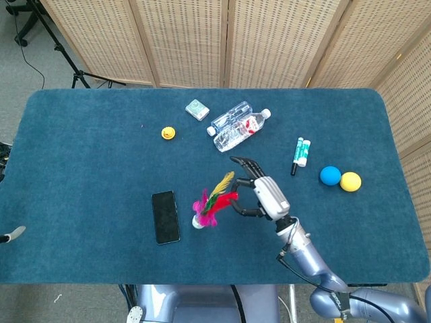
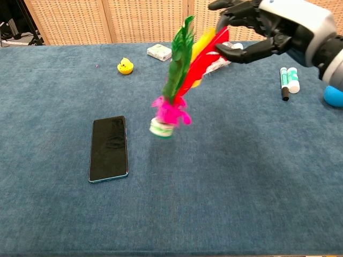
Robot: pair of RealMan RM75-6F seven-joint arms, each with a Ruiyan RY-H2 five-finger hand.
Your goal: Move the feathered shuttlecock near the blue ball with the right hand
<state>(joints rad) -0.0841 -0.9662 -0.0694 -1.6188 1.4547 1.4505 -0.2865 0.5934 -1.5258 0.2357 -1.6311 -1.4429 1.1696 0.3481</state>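
The right hand (image 2: 268,27), at the top right of the chest view, pinches the shuttlecock (image 2: 177,85) by its red feather tip, so it dangles mid-frame, looking light and floppy; holding nearer its base (image 2: 161,128) would probably be safer.

A lab or studio is showing here: wicker screens (image 1: 202,40) are ringing a carpeted table (image 1: 81,161), with a tripod (image 1: 64,54) standing behind.

The feathered shuttlecock (image 2: 174,91), with green, red, yellow and pink plumes, is held by its feather tips at the fingers (image 2: 244,51), base hanging down-left, well apart from the blue ball (image 1: 330,175).
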